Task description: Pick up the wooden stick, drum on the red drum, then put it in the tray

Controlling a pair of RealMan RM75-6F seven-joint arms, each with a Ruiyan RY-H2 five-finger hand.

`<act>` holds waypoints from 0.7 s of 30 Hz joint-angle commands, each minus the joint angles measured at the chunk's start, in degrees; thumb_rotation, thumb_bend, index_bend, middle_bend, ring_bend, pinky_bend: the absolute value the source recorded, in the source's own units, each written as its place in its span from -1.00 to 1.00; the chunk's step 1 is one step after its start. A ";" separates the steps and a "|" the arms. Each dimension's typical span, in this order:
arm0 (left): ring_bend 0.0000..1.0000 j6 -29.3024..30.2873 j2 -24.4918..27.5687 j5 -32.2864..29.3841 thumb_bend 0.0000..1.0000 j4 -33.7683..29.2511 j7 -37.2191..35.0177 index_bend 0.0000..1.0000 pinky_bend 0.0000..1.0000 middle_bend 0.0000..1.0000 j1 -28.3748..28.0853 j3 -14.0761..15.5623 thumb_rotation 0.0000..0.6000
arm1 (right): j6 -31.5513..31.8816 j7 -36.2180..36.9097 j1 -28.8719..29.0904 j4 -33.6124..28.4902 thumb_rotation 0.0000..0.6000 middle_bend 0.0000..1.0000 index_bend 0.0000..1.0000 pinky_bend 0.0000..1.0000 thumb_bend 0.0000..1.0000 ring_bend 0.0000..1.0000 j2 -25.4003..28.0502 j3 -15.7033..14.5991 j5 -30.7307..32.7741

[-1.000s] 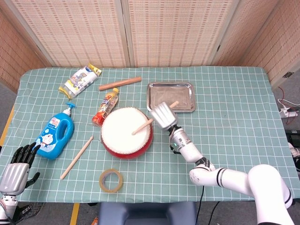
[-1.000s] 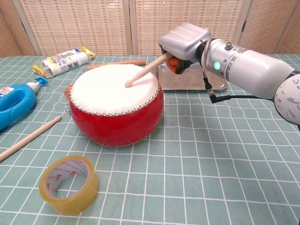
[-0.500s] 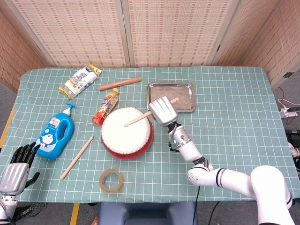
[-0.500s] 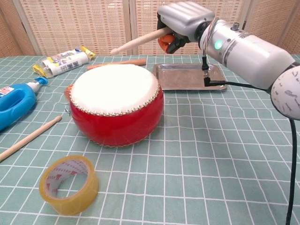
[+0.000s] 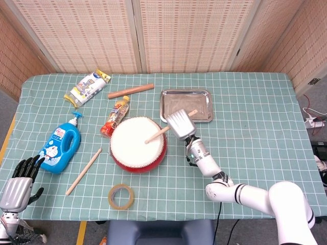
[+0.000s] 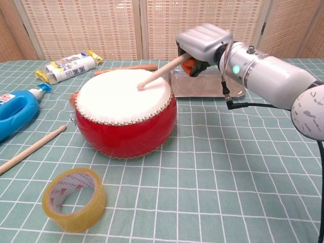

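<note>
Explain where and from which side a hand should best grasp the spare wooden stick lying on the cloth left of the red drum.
Probably near the middle of the spare wooden stick, coming straight down from above. It lies flat on the tablecloth, slanting from near the red drum toward the front edge, with open cloth along both long sides, so fingers could close across its thin shaft. The free left hand is nearest.

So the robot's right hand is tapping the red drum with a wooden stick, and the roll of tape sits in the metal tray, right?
Not quite. The tape roll lies on the tablecloth in front of the red drum, not in the tray, as the head view shows. The right hand does hold the wooden stick on the drum.
</note>
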 commanded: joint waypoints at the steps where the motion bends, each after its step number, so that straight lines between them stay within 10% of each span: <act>1: -1.00 0.12 0.01 0.03 -0.53 0.10 -0.14 -0.99 -1.00 -1.00 0.07 0.01 1.00 | 3.80 7.60 -0.45 -2.28 1.00 1.00 1.00 1.00 0.40 1.00 0.22 3.01 -2.86; 13: -1.00 -0.40 -0.16 -0.05 -0.53 0.28 -0.10 -0.99 -1.00 -1.00 -0.12 0.10 1.00 | -1.94 -1.27 -0.30 3.94 1.00 1.00 1.00 1.00 0.41 1.00 -2.12 -1.59 -0.19; 21: -1.00 -0.14 -0.12 0.02 -0.53 0.22 -0.18 -0.99 -1.00 -1.00 -0.09 0.04 1.00 | 3.95 11.65 -1.06 -1.43 1.00 1.00 1.00 1.00 0.41 1.00 -1.44 4.56 -2.92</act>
